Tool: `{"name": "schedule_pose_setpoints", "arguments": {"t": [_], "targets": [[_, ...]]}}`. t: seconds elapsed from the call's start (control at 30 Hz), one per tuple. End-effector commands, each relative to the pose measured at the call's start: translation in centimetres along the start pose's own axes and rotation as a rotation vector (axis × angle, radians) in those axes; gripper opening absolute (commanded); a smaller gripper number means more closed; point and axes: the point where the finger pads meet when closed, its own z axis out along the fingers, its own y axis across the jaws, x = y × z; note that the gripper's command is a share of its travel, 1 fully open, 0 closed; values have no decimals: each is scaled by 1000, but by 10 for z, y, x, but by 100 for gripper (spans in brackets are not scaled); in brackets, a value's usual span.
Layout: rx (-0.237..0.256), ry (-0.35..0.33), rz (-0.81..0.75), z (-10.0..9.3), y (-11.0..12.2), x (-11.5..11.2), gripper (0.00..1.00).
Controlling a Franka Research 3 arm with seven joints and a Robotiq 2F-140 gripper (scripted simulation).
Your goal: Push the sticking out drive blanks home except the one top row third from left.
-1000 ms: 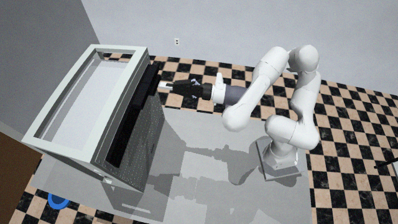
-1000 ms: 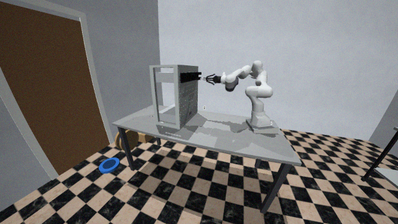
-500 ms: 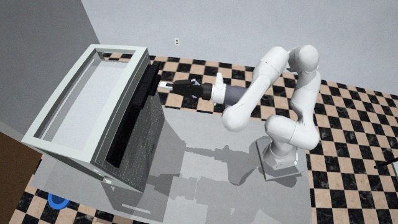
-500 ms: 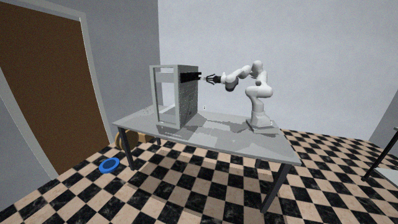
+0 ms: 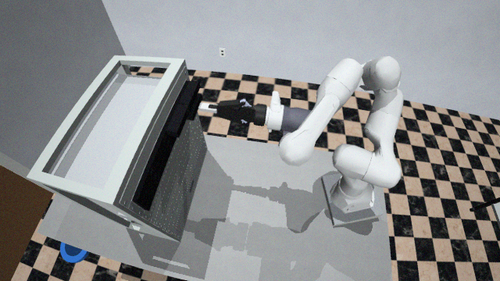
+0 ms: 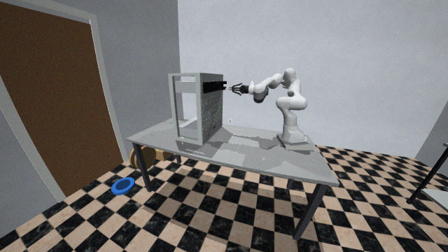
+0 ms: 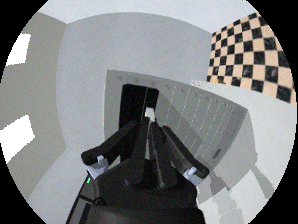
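Note:
The open grey rack (image 5: 146,129) (image 6: 171,105) stands on the table's left part. The black storage chassis (image 5: 177,117) (image 6: 213,86) (image 7: 133,99) sits at the top of its front, above a perforated panel (image 5: 187,168) (image 7: 200,116). At the chassis's far end a black blank (image 5: 192,95) stands out toward the arm. My gripper (image 5: 201,107) (image 6: 230,89) (image 7: 148,113) is shut and empty. It points level at the chassis front, with its white fingertips at or just short of that end. I cannot tell the single blanks apart or which row the tips face.
The arm's base (image 5: 351,203) (image 6: 292,138) is bolted on the table (image 5: 273,195) (image 6: 262,154) to the right of the rack. A blue ring (image 5: 72,251) (image 6: 122,185) lies on the checkered floor by the brown door (image 6: 52,105).

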Motion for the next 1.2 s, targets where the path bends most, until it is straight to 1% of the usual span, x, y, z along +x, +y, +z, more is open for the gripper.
{"name": "schedule_pose_setpoints", "arguments": {"t": [0.0,0.4,0.63,1.03,1.17], "targets": [[0,-1,-1,0,-1,-1,0],[0,-1,-1,1,-1,-1,0],[0,-1,-1,10,-1,-2,0],[0,-1,-1,11,-1,-2,0],[0,-1,-1,16,0,-1,0]]}}
